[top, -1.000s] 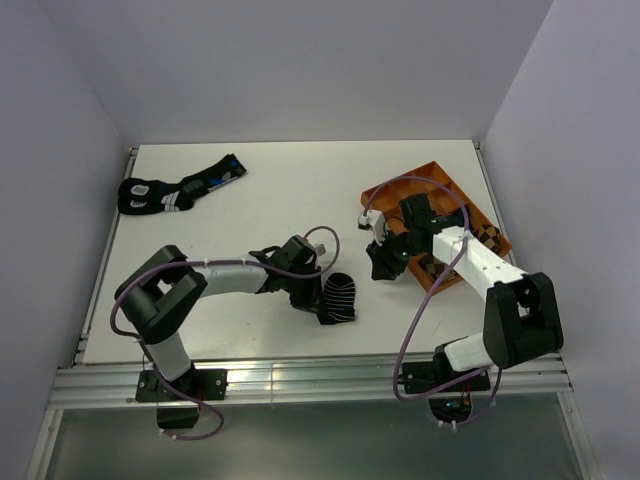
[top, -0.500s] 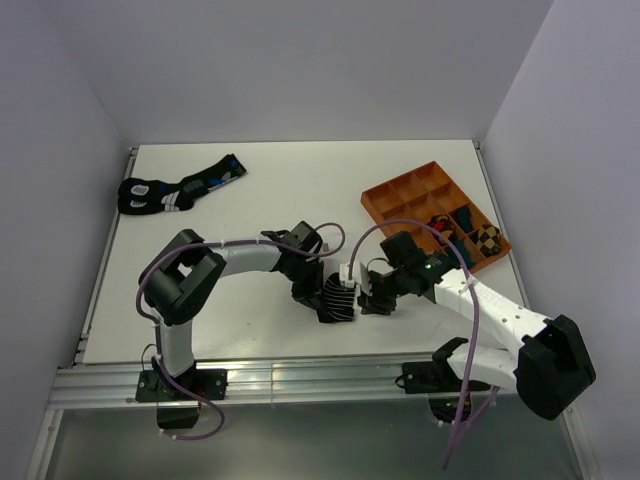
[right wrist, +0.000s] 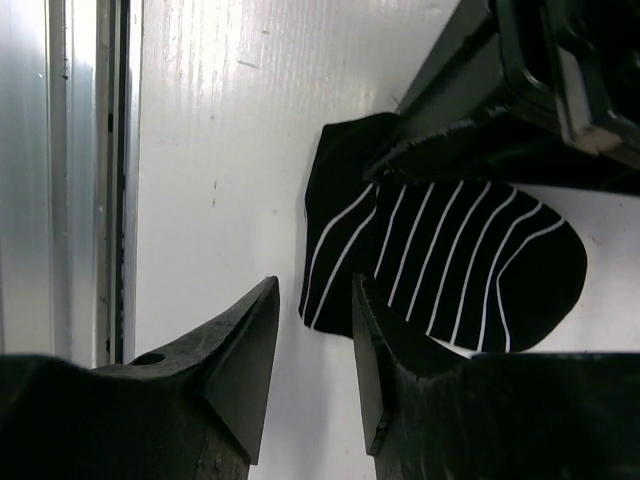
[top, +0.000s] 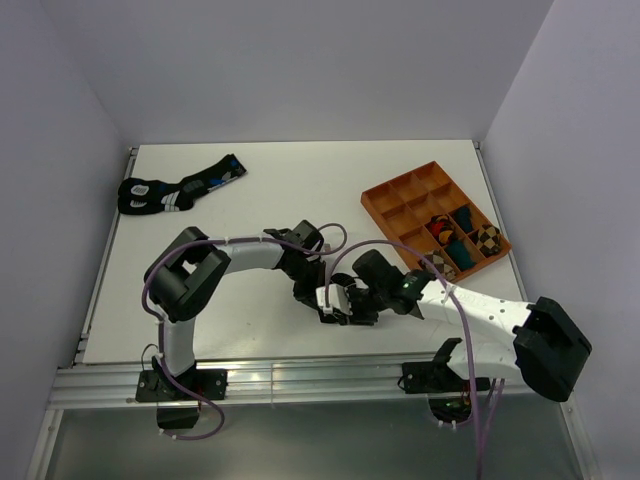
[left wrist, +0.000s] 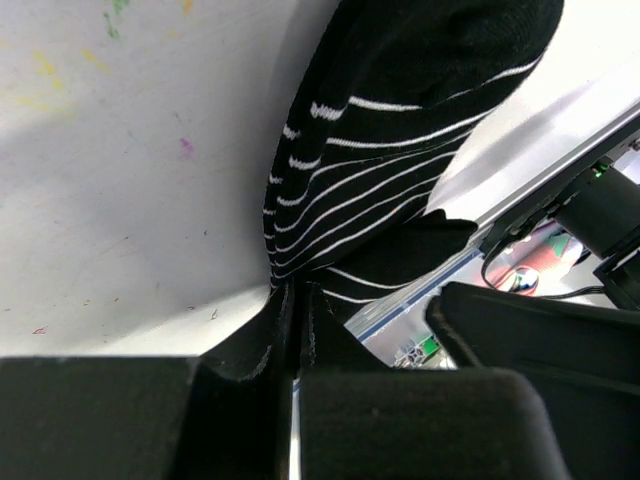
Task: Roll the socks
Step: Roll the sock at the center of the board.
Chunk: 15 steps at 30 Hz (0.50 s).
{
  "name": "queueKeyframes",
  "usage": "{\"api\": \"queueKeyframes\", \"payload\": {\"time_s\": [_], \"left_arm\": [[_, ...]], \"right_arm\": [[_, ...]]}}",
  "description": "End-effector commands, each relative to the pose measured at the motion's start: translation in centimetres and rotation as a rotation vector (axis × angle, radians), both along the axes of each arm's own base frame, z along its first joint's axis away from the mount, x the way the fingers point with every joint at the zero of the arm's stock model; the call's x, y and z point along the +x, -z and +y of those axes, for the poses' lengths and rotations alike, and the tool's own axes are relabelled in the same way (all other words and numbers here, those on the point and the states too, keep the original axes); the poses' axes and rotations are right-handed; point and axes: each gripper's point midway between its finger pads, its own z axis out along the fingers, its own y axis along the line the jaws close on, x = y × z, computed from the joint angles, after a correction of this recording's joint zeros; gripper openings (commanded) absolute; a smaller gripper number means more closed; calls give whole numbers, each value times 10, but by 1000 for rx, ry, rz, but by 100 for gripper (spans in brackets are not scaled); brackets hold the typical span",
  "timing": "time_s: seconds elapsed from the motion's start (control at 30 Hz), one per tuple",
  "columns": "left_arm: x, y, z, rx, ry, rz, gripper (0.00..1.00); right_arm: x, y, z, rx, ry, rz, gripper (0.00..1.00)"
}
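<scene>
While left claw point(left wrist: 296, 305) grips striped sock point(right wrist: 450, 265), right claw point(right wrist: 312, 335) hovers at its near end

Pinched shut on a fold at the edge of the striped sock, the left claw holds it down on the tabletop point(top: 260, 190), close to the near rail point(top: 300, 375) and roughly midway between the two arms. From above it is almost wholly hidden under the two claws, which sit side by side there. The right claw stands partly open and is clamped on nothing. The sock's near corner shows in the gap between its fingers, though whether they hover over it or straddle it I cannot tell. Judging by the stripes, which cross the sock's width, its long axis runs near to far, across the right claw's line of reach rather than along it. The left arm already has the sock, so the right is the free one: a small move left and down should put its fingers on that near end, where a roll toward the far end could start
</scene>
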Motion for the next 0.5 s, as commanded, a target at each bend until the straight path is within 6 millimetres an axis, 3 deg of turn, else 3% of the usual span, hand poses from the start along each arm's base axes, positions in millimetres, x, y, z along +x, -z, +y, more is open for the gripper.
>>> {"api": "queueKeyframes", "payload": {"time_s": [0.0, 0.47], "left_arm": [[1, 5, 5, 10, 19, -13, 0], [-1, 7, 4, -15, 19, 4, 0]], "right_arm": [[9, 2, 13, 7, 21, -61, 43], [13, 18, 19, -60, 39, -88, 43]]}}
